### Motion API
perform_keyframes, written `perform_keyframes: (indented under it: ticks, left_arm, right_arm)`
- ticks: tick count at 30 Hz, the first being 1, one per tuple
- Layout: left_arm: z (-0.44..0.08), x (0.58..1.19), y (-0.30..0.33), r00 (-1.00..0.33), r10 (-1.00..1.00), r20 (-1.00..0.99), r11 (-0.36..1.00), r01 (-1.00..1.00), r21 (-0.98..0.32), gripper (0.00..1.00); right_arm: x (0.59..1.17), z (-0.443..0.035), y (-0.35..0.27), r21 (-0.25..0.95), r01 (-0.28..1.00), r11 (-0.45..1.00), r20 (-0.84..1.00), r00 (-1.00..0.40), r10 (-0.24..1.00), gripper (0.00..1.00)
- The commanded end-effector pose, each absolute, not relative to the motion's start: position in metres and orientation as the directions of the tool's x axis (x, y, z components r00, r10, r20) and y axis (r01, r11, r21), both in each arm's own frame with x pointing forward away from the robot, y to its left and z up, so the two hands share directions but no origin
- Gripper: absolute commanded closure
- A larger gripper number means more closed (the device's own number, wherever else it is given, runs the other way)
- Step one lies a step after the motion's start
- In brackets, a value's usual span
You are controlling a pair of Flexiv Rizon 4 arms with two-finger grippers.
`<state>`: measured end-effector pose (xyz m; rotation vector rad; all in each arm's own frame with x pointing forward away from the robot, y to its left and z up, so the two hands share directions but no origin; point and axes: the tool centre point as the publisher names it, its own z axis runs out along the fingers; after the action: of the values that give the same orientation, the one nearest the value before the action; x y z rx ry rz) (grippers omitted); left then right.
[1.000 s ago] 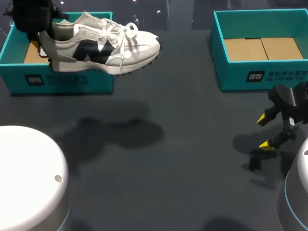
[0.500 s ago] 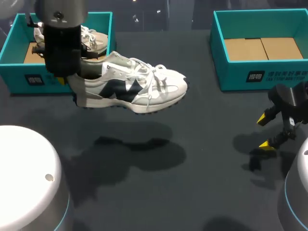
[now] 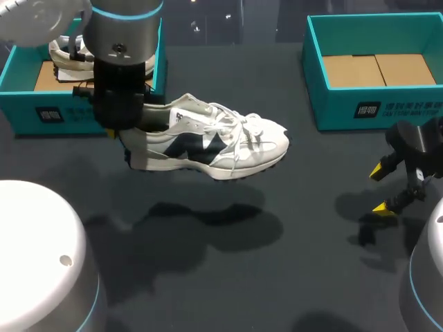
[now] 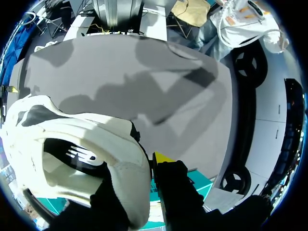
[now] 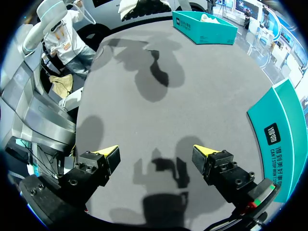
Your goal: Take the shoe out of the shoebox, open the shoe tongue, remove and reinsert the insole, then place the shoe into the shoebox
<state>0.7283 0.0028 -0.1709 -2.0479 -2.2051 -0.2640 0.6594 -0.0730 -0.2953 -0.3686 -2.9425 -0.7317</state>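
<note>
Dark table (image 3: 304, 235): left hand (image 4: 150, 166) pinching shoe (image 3: 208, 142) heel above it; right hand (image 5: 155, 153) spread wide.

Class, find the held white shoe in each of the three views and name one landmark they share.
Head: shoe in mid-air, left of centre, heel in the left hand.
Left wrist: heel gripped in that hand.
Right wrist: cannot pick it out.
Landmark: teal left box.

The table (image 3: 277, 277) lies open from middle to 6 o'clock — the lifted shoe (image 3: 214, 142) bars 11 o'clock, the left box (image 3: 62, 114) behind it, the right box (image 3: 387, 111) at 2 o'clock.
</note>
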Motion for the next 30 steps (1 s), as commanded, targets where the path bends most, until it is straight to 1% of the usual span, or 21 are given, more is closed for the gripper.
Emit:
perform_keyframes:
  ticks: [1, 2, 4, 7, 10, 12, 13, 15, 17, 30]
  left_arm:
    - [-0.17, 0.729, 0.004, -0.076, 0.976, 0.205, 0.068, 0.997, 0.046, 1.0]
    - [-0.17, 0.729, 0.004, -0.076, 0.976, 0.205, 0.068, 0.997, 0.046, 1.0]
    - [-0.187, 0.722, -0.004, -0.1, 0.967, 0.235, 0.085, 0.994, 0.071, 1.0]
    - [-0.206, 0.715, -0.018, -0.104, 0.967, 0.231, 0.095, 0.994, 0.052, 1.0]
    - [-0.222, 0.71, -0.031, -0.123, 0.967, 0.225, 0.105, 0.991, 0.089, 1.0]
    - [-0.231, 0.708, -0.038, -0.112, 0.968, 0.226, 0.1, 0.993, 0.064, 1.0]
    - [-0.236, 0.708, -0.041, -0.129, 0.966, 0.224, 0.114, 0.991, 0.076, 1.0]
    - [-0.245, 0.707, -0.048, -0.135, 0.965, 0.224, 0.126, 0.99, 0.057, 1.0]
    - [-0.255, 0.705, -0.053, -0.154, 0.96, 0.232, 0.138, 0.987, 0.084, 1.0]
    - [-0.302, 0.693, -0.074, -0.14, 0.959, 0.248, 0.12, 0.988, 0.094, 1.0]
  right_arm:
    - [0.658, -0.295, -0.073, 0.448, 0.254, 0.857, 0.14, -0.967, 0.213, 0.0]
    - [0.658, -0.295, -0.073, 0.448, 0.254, 0.857, 0.14, -0.967, 0.213, 0.0]
    - [0.658, -0.295, -0.073, 0.448, 0.254, 0.857, 0.14, -0.967, 0.213, 0.0]
    - [0.658, -0.295, -0.073, 0.448, 0.254, 0.857, 0.14, -0.967, 0.213, 0.0]
    - [0.658, -0.295, -0.073, 0.448, 0.254, 0.857, 0.14, -0.967, 0.213, 0.0]
    - [0.658, -0.295, -0.073, 0.448, 0.254, 0.857, 0.14, -0.967, 0.213, 0.0]
    - [0.658, -0.295, -0.073, 0.448, 0.254, 0.857, 0.14, -0.967, 0.213, 0.0]
    - [0.658, -0.295, -0.073, 0.448, 0.254, 0.857, 0.14, -0.967, 0.213, 0.0]
    - [0.658, -0.295, -0.073, 0.448, 0.254, 0.857, 0.14, -0.967, 0.213, 0.0]
    - [0.658, -0.295, -0.073, 0.448, 0.254, 0.857, 0.14, -0.967, 0.213, 0.0]
